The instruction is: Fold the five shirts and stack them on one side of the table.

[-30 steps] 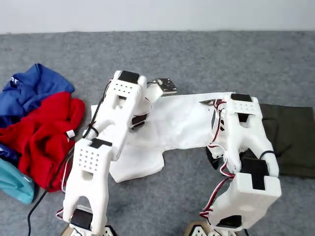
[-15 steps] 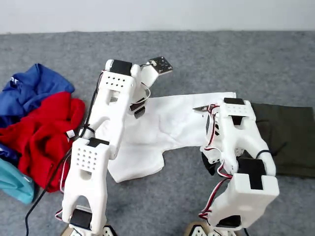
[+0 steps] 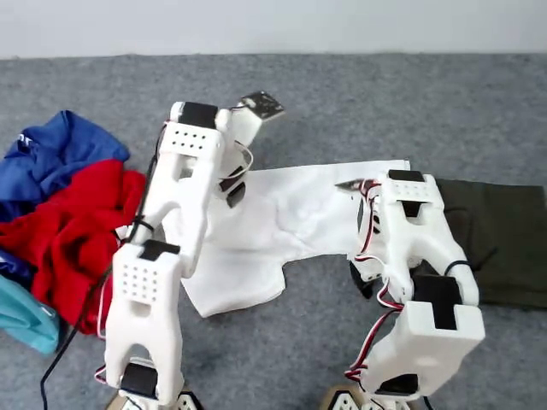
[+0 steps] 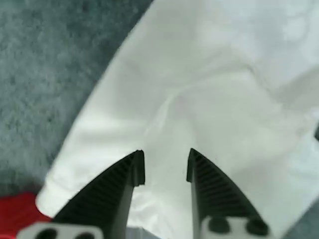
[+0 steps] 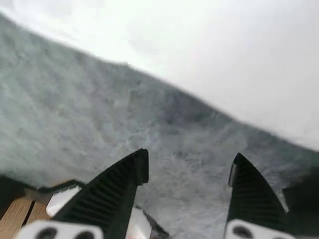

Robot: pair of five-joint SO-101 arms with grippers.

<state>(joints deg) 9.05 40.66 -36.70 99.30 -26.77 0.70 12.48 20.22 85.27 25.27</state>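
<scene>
I have my right gripper spread wide over bare table by the white shirt's edge. My left gripper hangs parted and empty above its creased cloth. The shirt lies mid-table, with open table beyond.

**Left arm swung aside, shirt stayed in place**

The left claw has been swung away from the right claw and toward the red shirt, with the wrist raised. The white shirt under the left claw has stayed in place. The right arm was drawn back a little.
</scene>
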